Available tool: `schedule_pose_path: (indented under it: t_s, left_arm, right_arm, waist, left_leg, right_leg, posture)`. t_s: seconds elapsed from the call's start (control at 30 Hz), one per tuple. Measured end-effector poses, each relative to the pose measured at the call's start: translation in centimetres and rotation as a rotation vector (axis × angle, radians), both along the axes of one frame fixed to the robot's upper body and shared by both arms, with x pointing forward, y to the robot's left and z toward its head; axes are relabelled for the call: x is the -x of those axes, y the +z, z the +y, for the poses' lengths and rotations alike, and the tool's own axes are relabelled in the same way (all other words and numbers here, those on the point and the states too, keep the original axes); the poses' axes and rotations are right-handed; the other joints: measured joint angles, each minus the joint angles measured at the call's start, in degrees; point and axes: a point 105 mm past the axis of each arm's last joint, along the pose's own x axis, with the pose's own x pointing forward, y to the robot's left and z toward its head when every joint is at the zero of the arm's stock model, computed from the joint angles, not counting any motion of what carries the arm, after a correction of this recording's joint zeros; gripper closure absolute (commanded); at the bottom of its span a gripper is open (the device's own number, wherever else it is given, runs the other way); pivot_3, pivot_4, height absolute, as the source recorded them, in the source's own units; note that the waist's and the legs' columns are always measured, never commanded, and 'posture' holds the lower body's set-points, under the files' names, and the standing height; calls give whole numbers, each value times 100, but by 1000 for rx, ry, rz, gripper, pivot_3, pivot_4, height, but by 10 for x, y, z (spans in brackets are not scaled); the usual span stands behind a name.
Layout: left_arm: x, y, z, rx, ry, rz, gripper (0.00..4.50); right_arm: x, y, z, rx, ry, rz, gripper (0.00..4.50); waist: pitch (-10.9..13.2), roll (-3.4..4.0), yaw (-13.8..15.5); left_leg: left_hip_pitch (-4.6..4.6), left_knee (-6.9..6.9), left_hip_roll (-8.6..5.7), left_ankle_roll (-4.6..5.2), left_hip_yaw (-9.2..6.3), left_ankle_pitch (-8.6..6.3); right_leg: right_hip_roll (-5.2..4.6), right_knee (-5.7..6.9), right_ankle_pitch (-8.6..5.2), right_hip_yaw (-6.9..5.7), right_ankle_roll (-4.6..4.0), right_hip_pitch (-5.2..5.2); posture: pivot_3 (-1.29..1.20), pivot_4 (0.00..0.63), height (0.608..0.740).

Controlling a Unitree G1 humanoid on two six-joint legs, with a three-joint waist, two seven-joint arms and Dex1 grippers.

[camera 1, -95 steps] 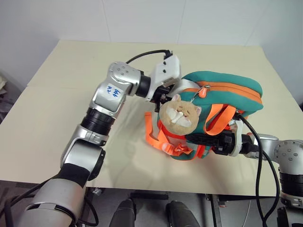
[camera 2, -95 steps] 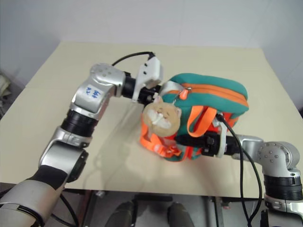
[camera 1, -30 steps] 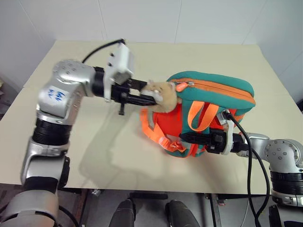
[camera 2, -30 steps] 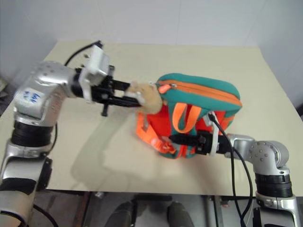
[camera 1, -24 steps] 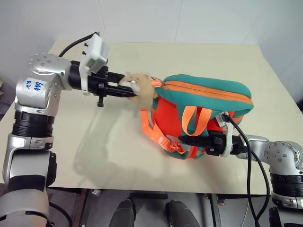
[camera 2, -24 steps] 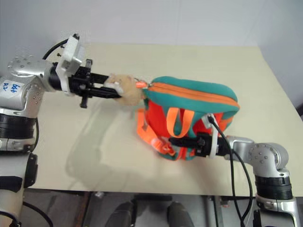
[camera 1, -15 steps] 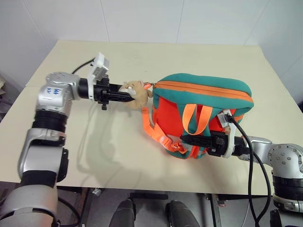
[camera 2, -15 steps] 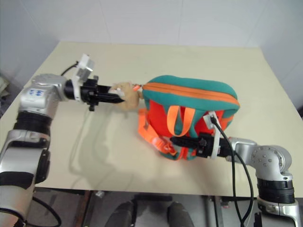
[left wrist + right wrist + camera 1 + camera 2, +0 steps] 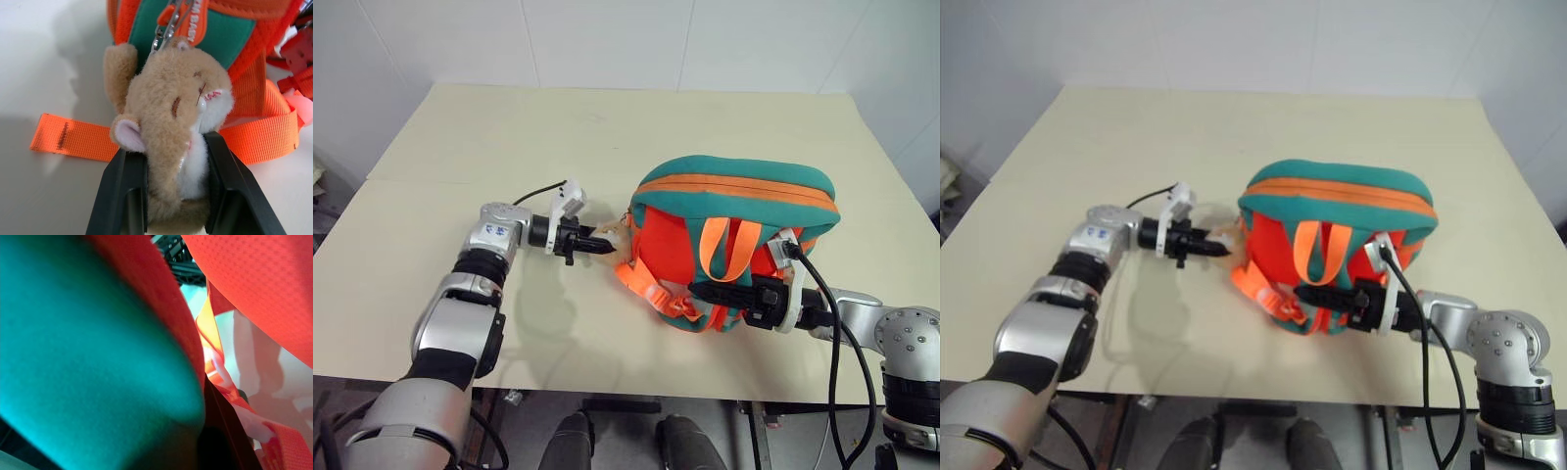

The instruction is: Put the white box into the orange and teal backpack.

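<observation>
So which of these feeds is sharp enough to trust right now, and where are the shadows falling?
Left wrist view: sharp on the plush toy clamped in the left gripper. Right wrist view: orange and teal backpack fabric pressed close, blurred. Left eye view: even light, soft arm shadow on the table beneath the left arm.

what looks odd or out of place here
The left tool is clamped on the tan plush toy clipped to the orange and teal backpack, not on its zipper, which looks closed.
</observation>
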Motion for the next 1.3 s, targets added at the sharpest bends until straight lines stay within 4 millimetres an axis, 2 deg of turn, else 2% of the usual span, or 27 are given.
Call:
schedule_pose_path:
  t_s: [0.17, 0.27, 0.37, 0.43, 0.57, 0.7, 0.73, 0.87, 1.1, 1.3]
  left_arm:
    - [7, 9, 14, -20, -8, -96, 3542]
    - [22, 21, 33, -44, -25, -165, 2643]
    - [41, 32, 52, -45, -11, -217, 1711]
    - [59, 35, 61, -46, 1, -240, 1083]
    - [97, 12, 73, -73, 29, -142, 0]
    - [115, 7, 68, 2, 76, -116, 0]
    - [119, 3, 69, 3, 89, -106, 0]
    - [128, -15, 72, 17, 139, -66, 0]
    - [121, 1, 73, 35, 165, -217, 0]
    - [110, 19, 79, 17, 144, -345, 0]
  right_arm:
    - [1, 8, 0, 33, 3, -62, 4108]
    - [-3, 11, -5, 120, -16, -145, 4108]
    - [-6, 16, -14, 208, -25, -247, 3393]
    - [-8, 20, -20, 265, -23, -323, 2749]
    - [-10, 25, -39, 407, -24, -495, 1463]
    - [-9, 23, -49, 468, -35, -597, 138]
    - [-9, 23, -55, 487, -55, -618, 39]
    - [-6, 20, -76, 554, -109, -699, 39]
    - [2, 4, -111, 640, -168, -737, 39]
    - [18, -5, -120, 627, -129, -707, 39]
  waist:
    - [0, 0, -45]
    - [0, 1, -87]
    - [0, 1, -108]
    - [0, 1, -103]
    - [1, 2, -75]
    - [2, 0, 17]
    - [2, 0, 21]
    - [2, 0, 12]
    - [2, 0, -7]
    - [2, 0, -40]
  left_leg:
    - [-2, -5, 0, 0, 7, 0]
    - [-1, -24, 10, -1, 10, 1]
    - [-1, -42, 26, -3, 10, 2]
    - [-1, -45, 34, -3, 11, 2]
    - [2, -50, 33, 0, 14, 0]
    - [5, -45, 30, 1, 5, 0]
    - [8, -45, 25, 1, 7, 0]
    - [7, -45, 22, 2, 8, 1]
    - [15, -44, 10, 2, 8, 2]
    - [16, -47, 5, 1, 12, 2]
  right_leg:
    - [0, 1, 0, 7, 0, -5]
    - [5, -3, 0, 13, 0, -18]
    - [5, -16, 0, 12, 0, -21]
    - [0, -26, 0, 14, 0, -19]
    - [-7, -41, 0, 16, 0, -12]
    - [-10, -39, 1, 1, -1, 2]
    - [-13, -41, 1, 3, -1, 6]
    - [-13, -43, 2, 2, 0, 6]
    - [-10, -43, 2, 0, -1, 15]
    - [-5, -47, 3, 2, -2, 15]
  posture:
    - [0, 150, 740]
    - [0, 150, 740]
    - [0, 150, 740]
    - [0, 150, 740]
    - [0, 150, 740]
    - [0, 150, 740]
    - [0, 150, 740]
    - [0, 150, 740]
    - [0, 150, 740]
    - [0, 150, 740]
